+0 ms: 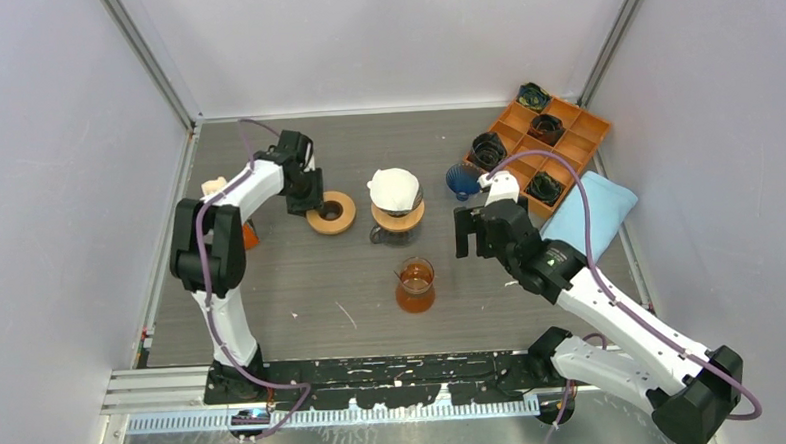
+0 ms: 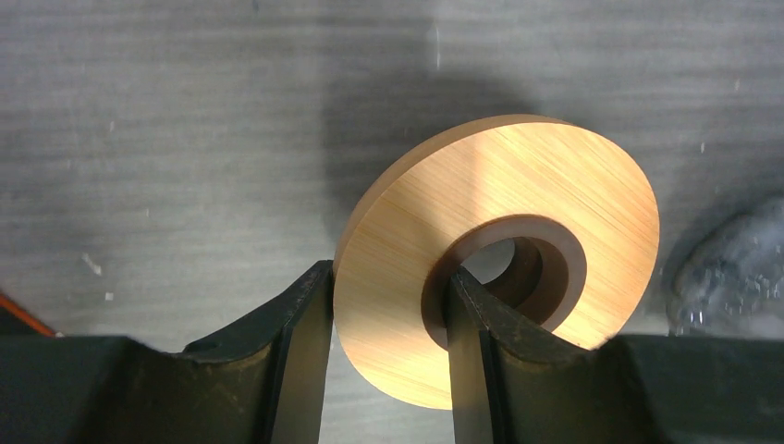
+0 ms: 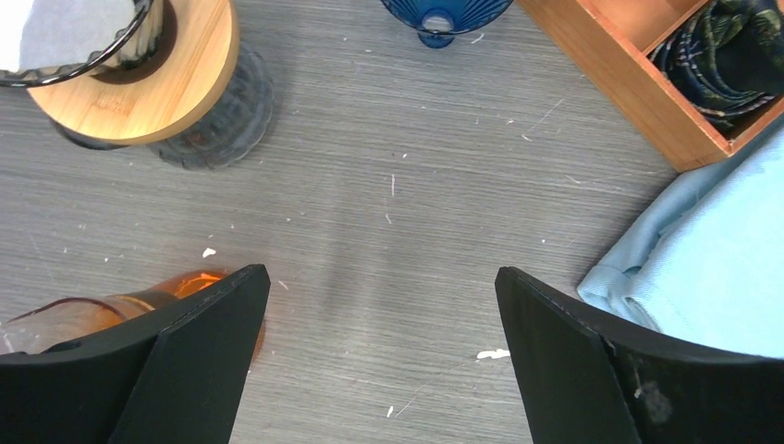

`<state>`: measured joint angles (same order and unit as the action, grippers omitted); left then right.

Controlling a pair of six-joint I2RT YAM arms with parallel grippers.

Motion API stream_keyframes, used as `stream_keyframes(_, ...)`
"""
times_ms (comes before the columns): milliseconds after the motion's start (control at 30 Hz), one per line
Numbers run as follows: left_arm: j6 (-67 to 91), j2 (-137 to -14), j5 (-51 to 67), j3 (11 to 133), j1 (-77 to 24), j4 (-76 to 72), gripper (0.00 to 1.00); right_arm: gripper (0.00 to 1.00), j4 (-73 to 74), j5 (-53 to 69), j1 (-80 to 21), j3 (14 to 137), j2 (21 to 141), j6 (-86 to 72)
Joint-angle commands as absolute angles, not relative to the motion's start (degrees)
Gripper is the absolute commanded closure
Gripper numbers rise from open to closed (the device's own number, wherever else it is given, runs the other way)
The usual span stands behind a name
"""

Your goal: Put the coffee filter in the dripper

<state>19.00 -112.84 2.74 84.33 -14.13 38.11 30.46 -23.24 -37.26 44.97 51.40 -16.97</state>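
Inside the dripper (image 1: pixel 397 215), the coffee filter (image 1: pixel 393 187) opens upward.

The ring (image 2: pixel 518 185) is smooth pale wood with a matt brown collar (image 2: pixel 569 268) in its hole. The surface (image 3: pixel 398 185) is matt grey, grained and scuffed. The coffee filter (image 1: pixel 394 187) is white paper, the carafe (image 3: pixel 217 120) ribbed glass, the cloth (image 3: pixel 712 277) soft light-blue fabric, the tray (image 3: pixel 629 92) matt orange-brown wood.
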Motion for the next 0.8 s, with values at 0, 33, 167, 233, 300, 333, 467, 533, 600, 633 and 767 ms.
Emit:
stream_keyframes(0, 19.3, -103.07, 4.8, 79.88, -13.94, 38.74, 0.78, 0.0, 28.87, -20.28, -36.96, 44.74, 48.53, -18.11)
stream_keyframes(33, 19.56, -101.5, 5.17, 78.29, -13.89, 38.81, 0.78, 0.0, 28.99, -19.78, -36.99, 44.66, 48.19, -18.11)
stream_keyframes(167, 20.9, -94.95, 6.41, 73.43, -14.46, 39.92, 0.78, 0.0, 29.5, -18.36, -36.96, 44.27, 46.64, -18.11)
stream_keyframes(233, 21.57, -91.18, 6.87, 71.48, -15.15, 40.66, 0.78, 0.0, 29.64, -18.14, -36.99, 44.0, 45.88, -18.12)
stream_keyframes(300, 22.36, -87.96, 7.11, 69.87, -16.17, 41.44, 0.78, 0.0, 29.62, -18.13, -36.98, 43.76, 45.25, -18.06)
stream_keyframes(333, 22.81, -86.43, 7.01, 68.99, -16.74, 41.82, 0.78, 0.0, 29.65, -18.14, -37.0, 43.62, 45.04, -18.02)
stream_keyframes(467, 24.7, -81.16, 6.21, 67.38, -20.62, 43.55, 0.78, 0.0, 29.68, -17.94, -37.0, 43.53, 44.5, -17.78)
stream_keyframes(533, 25.71, -79.03, 5.27, 67.04, -23.04, 44.51, 0.78, 0.0, 29.62, -18.23, -36.98, 43.51, 44.18, -17.6)
stream_keyframes(600, 26.84, -77.33, 3.77, 66.99, -25.5, 45.27, 0.78, 0.0, 29.62, -18.45, -36.99, 43.55, 43.88, -17.58)
stream_keyframes(633, 27.44, -76.54, 3.5, 66.93, -26.8, 45.53, 0.78, 0.0, 29.54, -18.46, -36.98, 43.43, 43.7, -17.58)
stream_keyframes(767, 29.58, -73.83, 1.09, 67.2, -32.37, 46.11, 0.78, 0.0, 29.4, -18.54, -36.99, 43.16, 43.47, -17.64)
